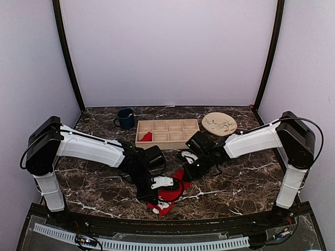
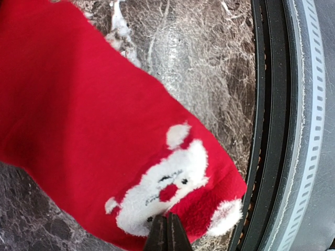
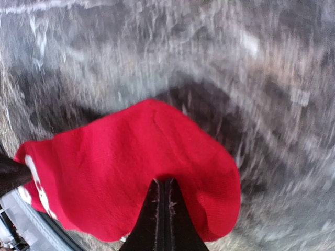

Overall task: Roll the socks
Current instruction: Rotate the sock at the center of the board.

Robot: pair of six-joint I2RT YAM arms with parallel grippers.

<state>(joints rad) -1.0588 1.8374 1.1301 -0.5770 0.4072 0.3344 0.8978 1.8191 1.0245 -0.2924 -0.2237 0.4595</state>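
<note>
One red sock (image 1: 168,194) with a white figure print lies stretched on the marble table between my two grippers. My left gripper (image 1: 155,197) is shut on its near end; in the left wrist view the fingertips (image 2: 166,230) pinch the sock (image 2: 94,136) at the white figure. My right gripper (image 1: 184,174) is shut on the far end; in the right wrist view the sock (image 3: 115,167) bunches at the closed fingertips (image 3: 166,188) and lifts a little off the table. A second red sock (image 1: 146,137) sits in the left end of the wooden tray (image 1: 172,132).
A dark blue mug (image 1: 125,118) stands at the back left of the tray. A round tan plate (image 1: 219,124) lies at the back right. The table's black front rim (image 2: 272,125) runs close beside the sock's near end.
</note>
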